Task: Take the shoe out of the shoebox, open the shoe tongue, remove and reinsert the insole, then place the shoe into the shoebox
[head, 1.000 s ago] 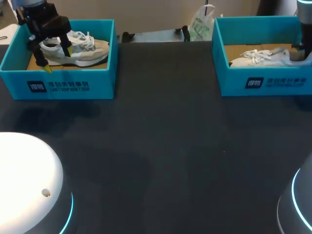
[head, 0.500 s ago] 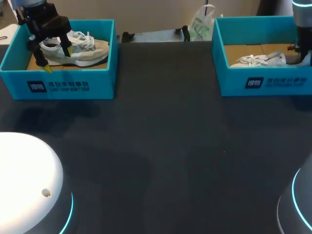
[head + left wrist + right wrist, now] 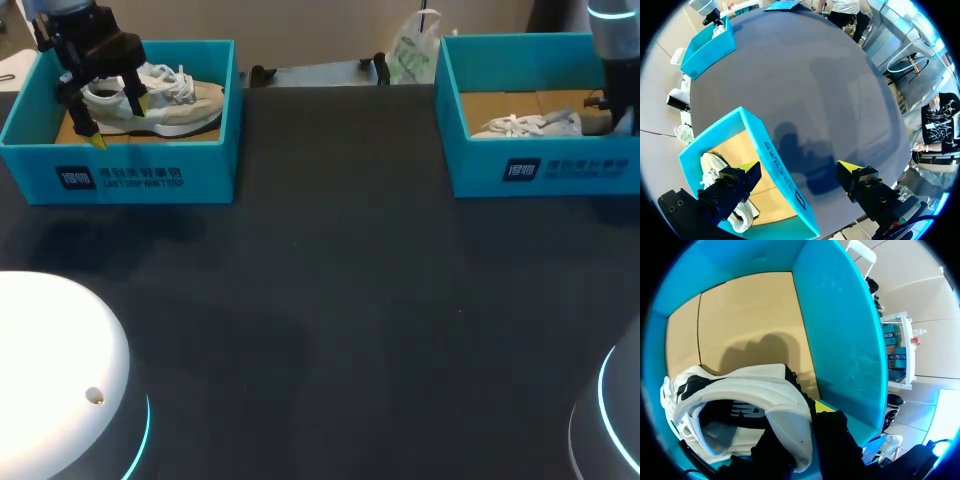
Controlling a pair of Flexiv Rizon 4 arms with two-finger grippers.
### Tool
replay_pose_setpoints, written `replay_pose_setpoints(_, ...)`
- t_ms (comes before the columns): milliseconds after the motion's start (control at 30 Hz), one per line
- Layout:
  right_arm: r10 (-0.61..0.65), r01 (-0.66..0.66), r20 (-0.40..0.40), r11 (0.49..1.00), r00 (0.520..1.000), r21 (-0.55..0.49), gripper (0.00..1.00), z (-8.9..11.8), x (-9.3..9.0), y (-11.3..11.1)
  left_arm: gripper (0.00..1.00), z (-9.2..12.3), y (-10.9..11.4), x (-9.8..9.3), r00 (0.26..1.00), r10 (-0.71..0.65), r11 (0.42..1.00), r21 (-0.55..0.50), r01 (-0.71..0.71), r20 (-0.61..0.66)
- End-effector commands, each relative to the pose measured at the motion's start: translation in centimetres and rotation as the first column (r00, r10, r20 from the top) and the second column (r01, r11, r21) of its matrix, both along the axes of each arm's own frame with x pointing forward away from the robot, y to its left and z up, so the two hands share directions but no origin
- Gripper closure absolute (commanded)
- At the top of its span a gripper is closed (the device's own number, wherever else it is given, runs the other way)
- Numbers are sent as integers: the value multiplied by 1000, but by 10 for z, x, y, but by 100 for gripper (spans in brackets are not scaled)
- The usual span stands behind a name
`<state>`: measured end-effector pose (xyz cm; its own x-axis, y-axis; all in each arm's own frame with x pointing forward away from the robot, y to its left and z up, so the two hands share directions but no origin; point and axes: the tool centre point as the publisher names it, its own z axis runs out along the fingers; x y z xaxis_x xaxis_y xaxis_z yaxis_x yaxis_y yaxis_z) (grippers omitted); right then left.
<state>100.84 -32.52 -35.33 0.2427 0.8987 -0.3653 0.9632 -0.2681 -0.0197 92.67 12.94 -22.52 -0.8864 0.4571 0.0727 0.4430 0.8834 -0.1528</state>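
The dark surface (image 3: 340, 300) carries two teal shoeboxes at its far corners, well apart. The left shoebox (image 3: 130, 175) holds a beige shoe (image 3: 175, 105) lying on its sole on the cardboard floor, toe toward the middle of the surface. The right shoebox (image 3: 545, 170) holds a white shoe (image 3: 750, 390), laces up, toe also pointing inward and heel at the box's outer end. The left fingers (image 3: 730, 190) hang spread wide over the near wall of the left shoebox, one tip above the beige shoe inside the box and the other outside it, gripping nothing. The right fingers (image 3: 837, 440) are down inside the right shoebox, closed on the white shoe's heel collar, which is pinched between them
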Motion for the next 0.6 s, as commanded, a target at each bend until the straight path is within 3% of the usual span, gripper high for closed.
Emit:
replay_pose_setpoints(33, 3, -3, 2, 1000, 1000, -3, 100, -3, 1, 4, 0, 0, 1, 0, 1000, -1, 1000, 1, 1, 1)
replay_pose_setpoints(600, -15, 14, -15, 999, 1000, -51, 100, -16, 6, -13, 0, 0, 1, 0, 1000, -1, 1000, 1, 1, 1)
